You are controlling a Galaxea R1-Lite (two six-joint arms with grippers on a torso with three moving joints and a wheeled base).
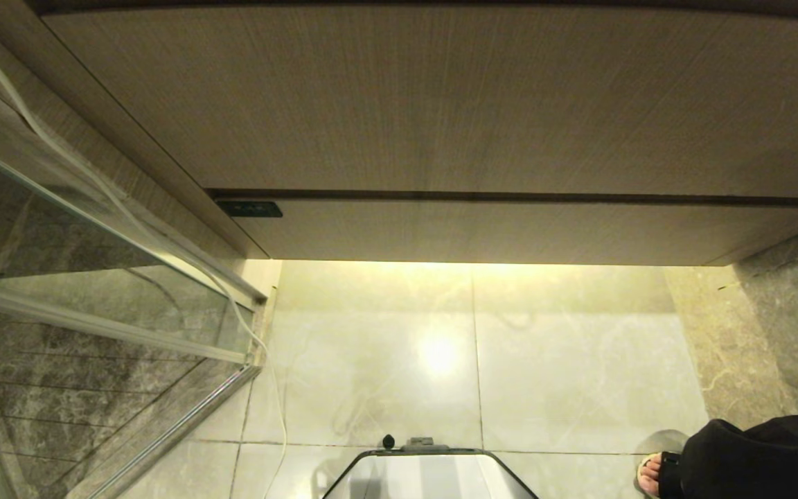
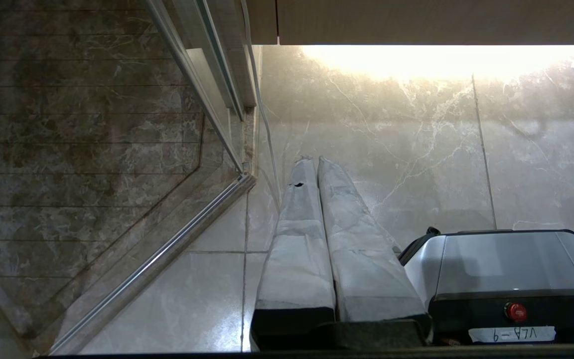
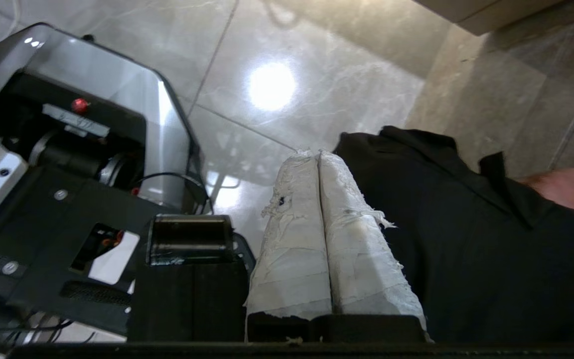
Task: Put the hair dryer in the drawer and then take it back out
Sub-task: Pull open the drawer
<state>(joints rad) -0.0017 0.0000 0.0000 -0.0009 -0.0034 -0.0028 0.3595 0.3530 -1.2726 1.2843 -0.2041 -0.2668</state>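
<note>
Two grippers on your list, both empty. Your left gripper (image 2: 314,159) hangs low over the pale marble floor (image 2: 416,164), its two tape-wrapped fingers (image 2: 297,234) pressed together along their length, nothing between them. Just beside it sits the robot's grey base (image 2: 506,259), with a red button (image 2: 516,311) and a handwritten label on its dark face. Your right gripper (image 3: 317,152) likewise has its taped fingers (image 3: 352,239) closed flat against each other, holding nothing. Behind it you see a person's black garment (image 3: 466,224); the robot base (image 3: 92,99) lies to its other side.

Further out, in the head view:
- Drawer (image 1: 510,232): wide, light-brown wood grain, no handle. It sits pushed in, flush under the broader wood panel (image 1: 440,104) of the vanity, a dark seam between them.
- Small dark label (image 1: 249,208) at the drawer front's left end.
- Warm light strip glowing on the floor directly below the vanity.
- Glass shower partition (image 1: 94,277) with metal frame on the left, dark veined tile behind it.
- White cord (image 1: 260,346) trailing down along the partition to the floor.
- Person's foot in a sandal (image 1: 652,471), lower right, under a black sleeve or trouser leg.

Hair dryer: you cannot see it in any view.
</note>
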